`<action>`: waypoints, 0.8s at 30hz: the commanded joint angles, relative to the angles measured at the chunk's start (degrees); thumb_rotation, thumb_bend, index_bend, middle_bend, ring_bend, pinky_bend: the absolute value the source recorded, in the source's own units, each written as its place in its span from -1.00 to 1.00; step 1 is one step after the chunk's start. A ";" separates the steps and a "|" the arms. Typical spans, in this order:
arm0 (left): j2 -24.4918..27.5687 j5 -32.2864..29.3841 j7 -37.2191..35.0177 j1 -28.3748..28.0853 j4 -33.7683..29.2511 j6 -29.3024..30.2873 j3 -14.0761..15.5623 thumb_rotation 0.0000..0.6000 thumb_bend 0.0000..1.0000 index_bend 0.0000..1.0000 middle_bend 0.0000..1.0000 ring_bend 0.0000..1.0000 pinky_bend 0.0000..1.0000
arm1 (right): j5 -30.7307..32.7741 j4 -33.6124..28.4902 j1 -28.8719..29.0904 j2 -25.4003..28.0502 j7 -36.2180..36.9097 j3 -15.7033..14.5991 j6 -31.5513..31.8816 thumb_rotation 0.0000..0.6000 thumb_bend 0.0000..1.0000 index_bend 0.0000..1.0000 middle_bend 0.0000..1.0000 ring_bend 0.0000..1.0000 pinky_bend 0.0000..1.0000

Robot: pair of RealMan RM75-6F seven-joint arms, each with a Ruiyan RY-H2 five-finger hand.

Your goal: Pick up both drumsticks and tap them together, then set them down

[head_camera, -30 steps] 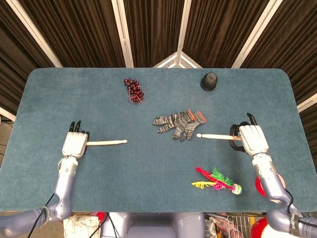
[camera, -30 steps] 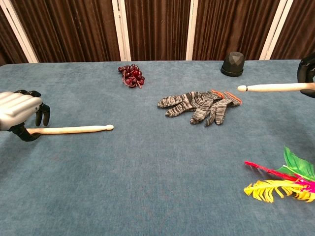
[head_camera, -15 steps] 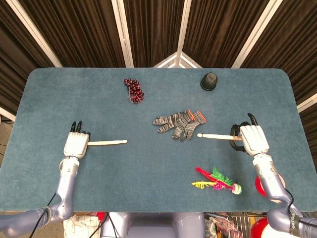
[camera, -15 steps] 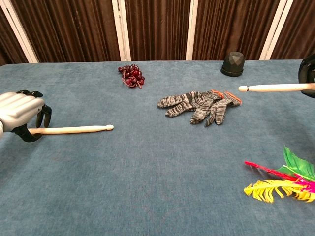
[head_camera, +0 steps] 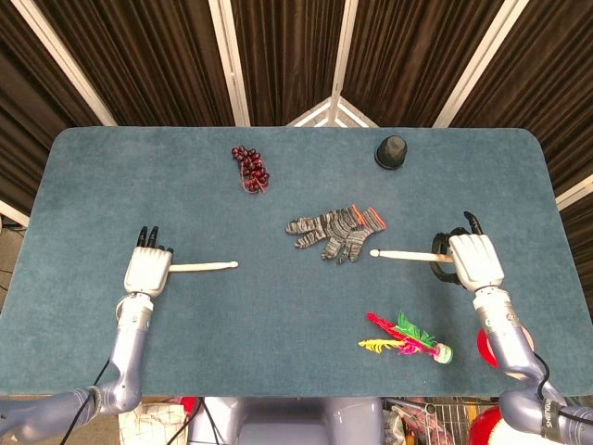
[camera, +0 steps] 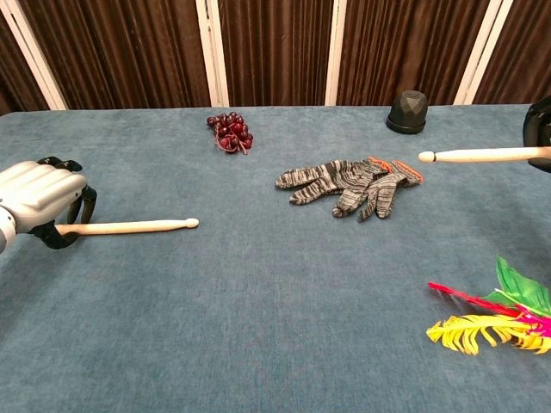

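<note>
Feather shuttlecock (head_camera: 405, 337): pink, yellow and green, lying on the table (head_camera: 296, 306) nearest the robot, just inward of the right forearm.

Right hand (head_camera: 473, 259): fingers wrapped around the butt of the right drumstick (head_camera: 403, 254), which runs level and points toward the left hand, tip close to the gloves; in the chest view it looks clear of the cloth.

Left hand (head_camera: 147, 269): fingers curled over the butt of the left drumstick (head_camera: 202, 266); firm grip or loose cover cannot be told. The stick lies flat on the table, tip toward the right hand.

Grey knit gloves (head_camera: 335, 231): between the two hands, nearer the right.

Dark red bead bunch (head_camera: 250, 168): beyond the left drumstick's tip.

Black cup-shaped object (head_camera: 392, 151): farthest, beyond the gloves.
</note>
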 commanded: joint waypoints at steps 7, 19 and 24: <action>-0.64 -0.15 1.30 -0.11 0.73 0.36 0.15 1.00 0.00 0.01 -0.04 -0.89 -1.00 | -0.04 0.26 -0.06 0.06 0.19 -0.04 -0.11 1.00 -0.21 0.40 0.15 -0.26 -0.93; -1.57 0.02 2.34 -0.26 1.78 0.29 0.54 1.00 0.00 0.01 -0.05 -0.89 -1.00 | 0.05 0.31 0.04 0.02 -0.18 -0.01 -0.25 1.00 -0.21 0.41 0.15 -0.26 -0.93; -1.76 0.20 2.27 -0.20 2.13 0.26 0.56 1.00 0.00 0.02 -0.06 -0.89 -1.00 | 0.20 0.44 0.03 -0.01 -0.17 0.03 -0.33 1.00 -0.21 0.41 0.15 -0.26 -0.93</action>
